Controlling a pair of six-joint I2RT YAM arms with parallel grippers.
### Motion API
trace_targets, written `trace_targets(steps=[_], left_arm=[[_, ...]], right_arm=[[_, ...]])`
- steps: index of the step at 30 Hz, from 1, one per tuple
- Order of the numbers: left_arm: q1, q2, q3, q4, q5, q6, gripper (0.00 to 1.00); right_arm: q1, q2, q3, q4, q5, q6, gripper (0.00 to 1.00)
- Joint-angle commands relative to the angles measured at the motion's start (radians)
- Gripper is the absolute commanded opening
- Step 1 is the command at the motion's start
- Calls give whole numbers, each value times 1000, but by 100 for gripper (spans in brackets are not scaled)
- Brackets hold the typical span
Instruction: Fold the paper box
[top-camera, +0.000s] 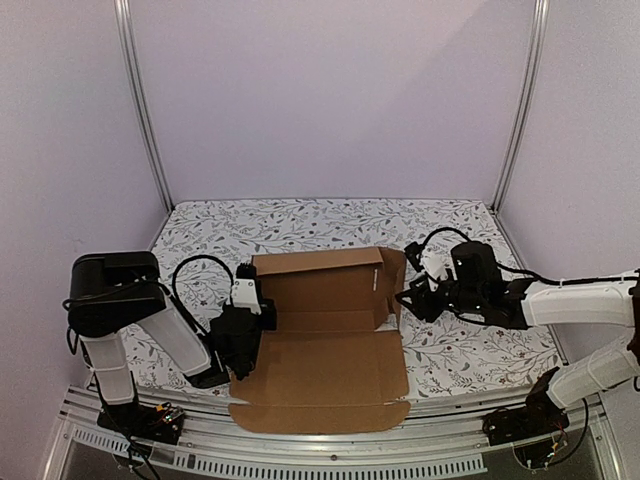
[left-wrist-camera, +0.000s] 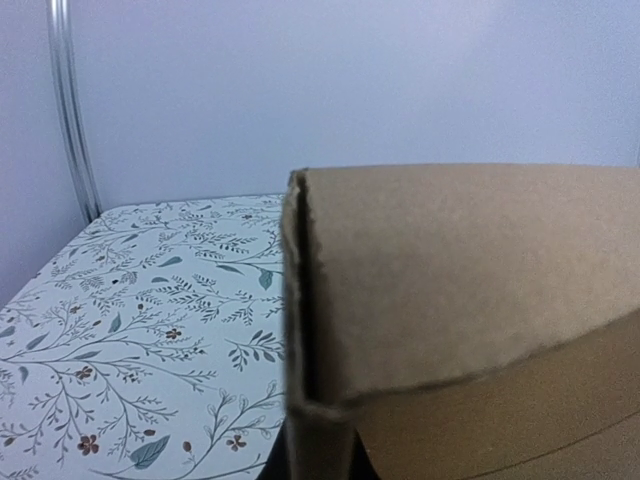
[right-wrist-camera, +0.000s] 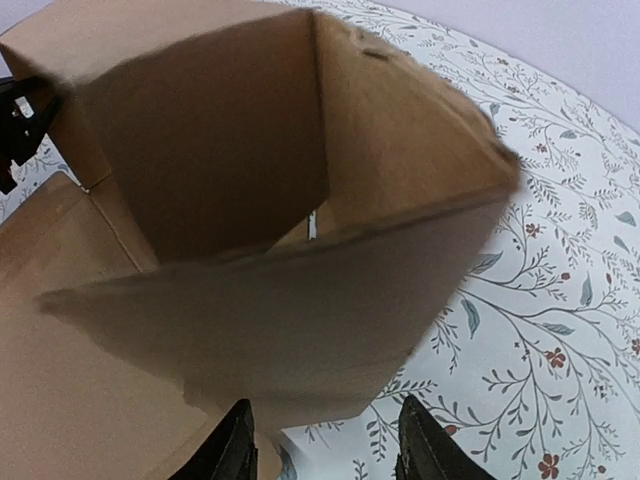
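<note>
The paper box (top-camera: 330, 350) is brown corrugated cardboard lying at the middle of the table, with its back wall raised and its front panel flat over the near edge. My left gripper (top-camera: 243, 345) is at the box's left side, shut on the folded-up left side wall (left-wrist-camera: 320, 420). Only dark slivers of its fingers show beside the cardboard edge in the left wrist view. My right gripper (top-camera: 408, 298) is at the box's right side. Its black fingers (right-wrist-camera: 235, 448) stand open just below the tilted right side flap (right-wrist-camera: 330, 310), with nothing between them.
A floral-patterned cloth (top-camera: 470, 350) covers the table. Aluminium posts (top-camera: 140, 110) stand at the back corners before lilac walls. A metal rail (top-camera: 330, 450) runs along the near edge, and the box's front panel overhangs it.
</note>
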Motion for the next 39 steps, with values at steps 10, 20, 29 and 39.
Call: trace_targets(steps=[10, 20, 29, 39], left_arm=[[-36, 32, 7, -82, 81, 7, 0], [-36, 32, 12, -99, 67, 8, 0], [-38, 30, 18, -117, 62, 0, 0], [-38, 34, 21, -118, 72, 2, 0]], right_arm=[[6, 44, -23, -40, -67, 132, 30], [7, -10, -30, -57, -66, 135, 38], [6, -110, -89, -96, 22, 105, 53], [-3, -113, -58, -47, 23, -18, 72]])
